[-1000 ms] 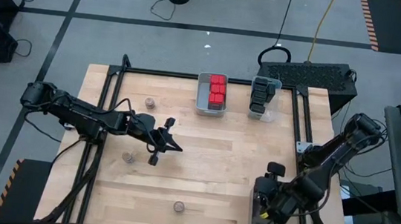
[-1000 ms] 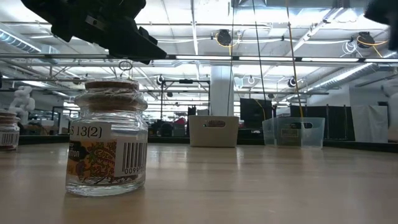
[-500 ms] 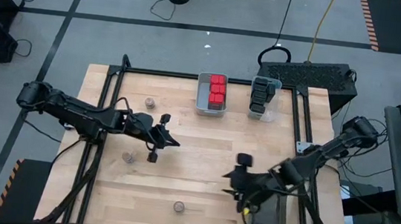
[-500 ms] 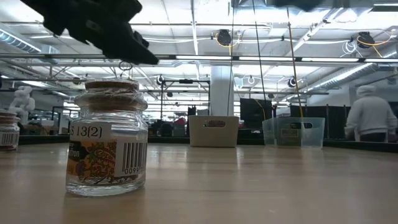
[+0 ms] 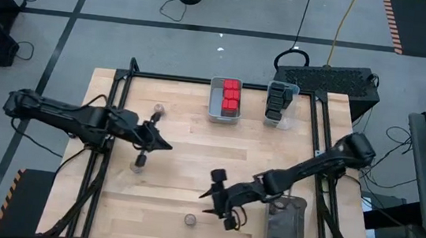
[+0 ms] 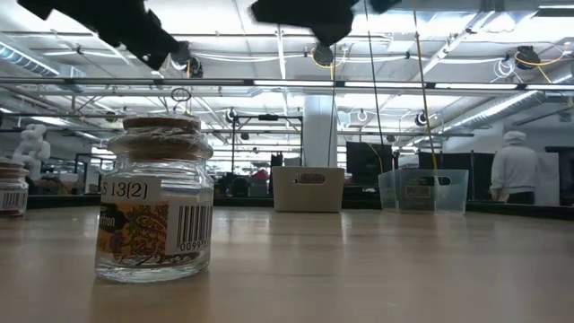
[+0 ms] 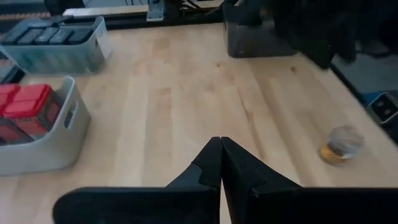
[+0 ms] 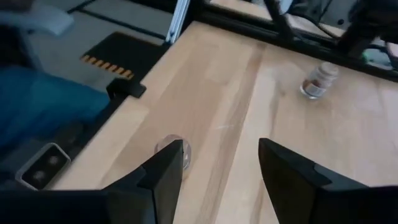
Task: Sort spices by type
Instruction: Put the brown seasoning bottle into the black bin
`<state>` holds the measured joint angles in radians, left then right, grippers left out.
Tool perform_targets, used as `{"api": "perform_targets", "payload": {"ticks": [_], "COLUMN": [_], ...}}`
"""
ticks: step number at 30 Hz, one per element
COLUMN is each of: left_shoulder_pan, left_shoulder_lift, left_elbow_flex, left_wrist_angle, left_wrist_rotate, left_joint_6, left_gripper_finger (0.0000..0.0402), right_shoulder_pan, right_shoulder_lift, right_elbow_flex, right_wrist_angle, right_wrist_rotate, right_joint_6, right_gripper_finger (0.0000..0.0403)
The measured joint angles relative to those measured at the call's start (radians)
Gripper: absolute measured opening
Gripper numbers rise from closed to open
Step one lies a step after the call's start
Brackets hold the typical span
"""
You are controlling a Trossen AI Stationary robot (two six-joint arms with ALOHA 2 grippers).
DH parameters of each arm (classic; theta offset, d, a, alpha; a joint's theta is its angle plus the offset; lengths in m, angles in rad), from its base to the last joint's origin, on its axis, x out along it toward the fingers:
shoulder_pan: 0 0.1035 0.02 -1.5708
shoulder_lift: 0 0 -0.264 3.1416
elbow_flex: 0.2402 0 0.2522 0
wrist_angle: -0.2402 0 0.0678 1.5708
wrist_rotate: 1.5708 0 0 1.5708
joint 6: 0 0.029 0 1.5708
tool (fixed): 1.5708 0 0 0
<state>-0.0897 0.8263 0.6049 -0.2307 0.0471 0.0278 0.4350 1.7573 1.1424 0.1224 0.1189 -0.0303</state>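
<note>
Three round glass jars with tan cork tops are loose on the pale wooden table [image 5: 194, 145], the nearest one [image 5: 190, 220] standing upright by the front edge, labelled and barcoded in the low view [image 6: 154, 199]. The right gripper [image 5: 219, 207] hovers just beside it, slightly farther in, its two dark fingers about half open and holding nothing; in the right wrist view the jar [image 8: 176, 151] sits just past one fingertip. Being glass, this jar looks stiff, smooth and breakable, light enough for one claw, and probably best pinched low across the round body rather than on the cork, which might pull loose. Farther in, a second jar [image 5: 137, 166] stands near the left side, with the left gripper [image 5: 153, 142] above and beside it, its fingers pressed together on nothing, as the left wrist view [image 7: 220, 163] shows. A third jar [image 5: 158, 109] lies beyond that. At the far edge, a grey bin [image 5: 212, 109] holds the red-capped blocky containers [image 5: 230, 97], and a clear bin [image 5: 286, 119] next to it holds the dark black ones [image 5: 278, 100]. A flat dark grey tray [image 5: 287, 230] rests at the front right.
</note>
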Motion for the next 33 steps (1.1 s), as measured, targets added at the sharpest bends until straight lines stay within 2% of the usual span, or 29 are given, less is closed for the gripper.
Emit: {"api": "perform_targets", "payload": {"ticks": [9, 13, 21, 25, 33], "left_shoulder_pan": [-0.077, -0.137, -0.28, -0.331, -0.423], "left_shoulder_lift": [-0.03, -0.014, 0.002, 0.002, 0.005], "left_elbow_flex": [-0.046, -0.092, -0.214, -0.245, -0.262], "left_wrist_angle": [0.047, 0.101, 0.23, 0.317, 0.439], "left_wrist_rotate": [-0.007, -0.01, -0.071, -0.116, -0.117], "left_joint_6": [-0.103, -0.169, -0.26, -0.285, -0.284], "left_gripper_finger": [0.0009, 0.0009, 0.0009, 0.0009, 0.0009], "right_shoulder_pan": [-0.019, -0.023, -0.012, 0.003, 0.014], "right_shoulder_lift": [0.206, 0.241, 0.251, 0.251, 0.306], "right_elbow_flex": [0.196, 0.232, 0.233, 0.233, 0.233], "right_wrist_angle": [-0.005, -0.015, -0.018, -0.02, 0.022], "right_wrist_rotate": [-0.123, -0.17, -0.134, -0.118, -0.119], "right_joint_6": [-0.117, -0.136, -0.041, -0.034, 0.011], "right_gripper_finger": [0.0192, 0.0192, 0.0192, 0.0192, 0.0192]}}
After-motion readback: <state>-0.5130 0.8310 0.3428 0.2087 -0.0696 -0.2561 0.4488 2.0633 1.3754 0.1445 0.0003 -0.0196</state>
